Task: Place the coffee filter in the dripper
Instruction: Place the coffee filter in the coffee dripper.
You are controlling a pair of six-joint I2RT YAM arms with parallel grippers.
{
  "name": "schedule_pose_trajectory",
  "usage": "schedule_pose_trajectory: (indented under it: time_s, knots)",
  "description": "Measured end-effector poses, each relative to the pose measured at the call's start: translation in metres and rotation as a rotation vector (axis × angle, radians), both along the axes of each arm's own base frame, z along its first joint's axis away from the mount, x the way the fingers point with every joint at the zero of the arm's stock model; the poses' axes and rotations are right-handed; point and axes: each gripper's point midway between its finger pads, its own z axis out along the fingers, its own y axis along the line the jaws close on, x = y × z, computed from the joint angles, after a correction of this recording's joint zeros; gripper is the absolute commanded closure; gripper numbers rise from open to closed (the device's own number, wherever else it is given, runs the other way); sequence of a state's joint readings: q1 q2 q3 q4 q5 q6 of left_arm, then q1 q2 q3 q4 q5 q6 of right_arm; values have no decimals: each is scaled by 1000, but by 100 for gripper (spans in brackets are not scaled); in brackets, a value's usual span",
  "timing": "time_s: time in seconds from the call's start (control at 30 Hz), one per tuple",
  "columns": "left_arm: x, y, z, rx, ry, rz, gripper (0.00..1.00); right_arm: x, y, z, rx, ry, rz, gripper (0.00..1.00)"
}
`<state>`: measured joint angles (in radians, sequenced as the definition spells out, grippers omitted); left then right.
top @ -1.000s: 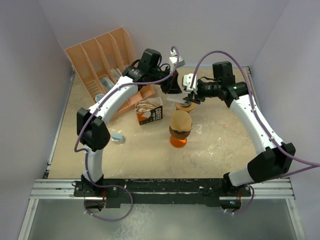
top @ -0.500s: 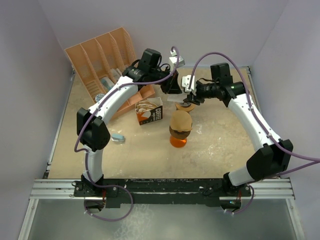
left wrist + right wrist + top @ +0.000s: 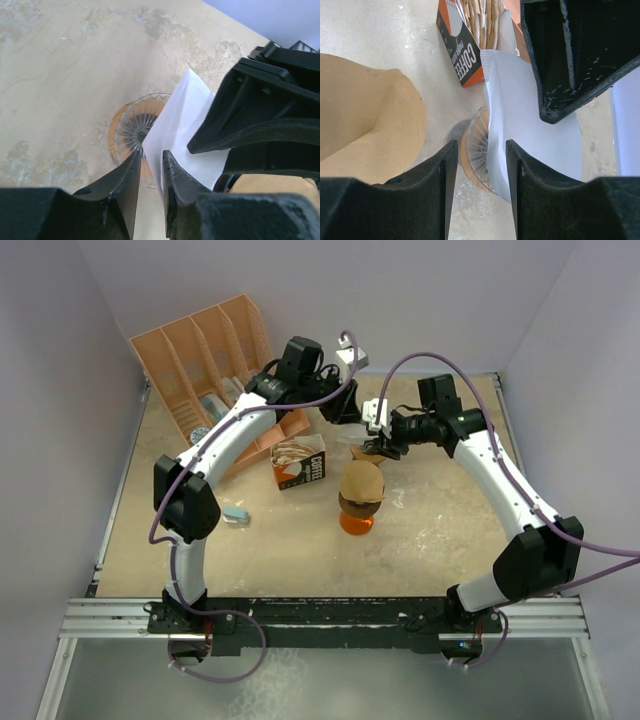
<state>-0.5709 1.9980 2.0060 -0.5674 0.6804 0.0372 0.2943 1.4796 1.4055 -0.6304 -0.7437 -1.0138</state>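
The white paper coffee filter (image 3: 187, 125) hangs edge-down over the glass dripper (image 3: 125, 135), which stands on the table on an orange ring. My left gripper (image 3: 151, 157) is slightly open. The filter's edge runs between its jaws and lies against the right finger, with a gap on the other side. My right gripper (image 3: 481, 147) is open wider. The filter (image 3: 530, 115) touches only its right finger, above the dripper (image 3: 475, 150). From above, both grippers (image 3: 345, 410) (image 3: 383, 438) meet over the dripper (image 3: 368, 452). Whether the filter touches the dripper cannot be told.
An orange and black coffee filter box (image 3: 300, 462) stands left of the dripper. A brown paper filter tops an orange vessel (image 3: 360, 502) just in front. A peach file organizer (image 3: 205, 360) fills the back left. A small blue object (image 3: 236, 514) lies near the left arm.
My left gripper's jaws have parted from shut to slightly open. My right gripper has moved down a little. The filter shows less from above.
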Motion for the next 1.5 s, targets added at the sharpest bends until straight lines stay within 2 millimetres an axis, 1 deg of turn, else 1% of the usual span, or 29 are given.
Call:
schedule_pose_trajectory:
  time_s: [0.2, 0.33, 0.63, 0.77, 1.0, 1.33, 1.5]
  knots:
    - [12, 4, -5, 27, -23, 68, 64, -1, 0, -2, -3, 7, -1, 50]
    - [16, 3, -4, 31, -32, 91, 60, -4, -1, -4, -7, 23, 0, 48]
    - [17, 3, -8, 47, -36, 110, 55, -6, -3, -7, -14, 36, -3, 45]
    - [18, 4, -11, 53, -34, 116, 54, -6, -6, -8, -34, 40, -17, 44]
    - [19, 3, -13, 52, -37, 119, 52, -4, -11, -5, -58, 27, -33, 43]
    - [24, 5, -23, 64, -18, 160, 48, 0, -20, -7, -113, 3, -54, 42]
    - [28, 6, -23, 59, -19, 185, 46, 2, -23, -8, -133, -10, -55, 42]
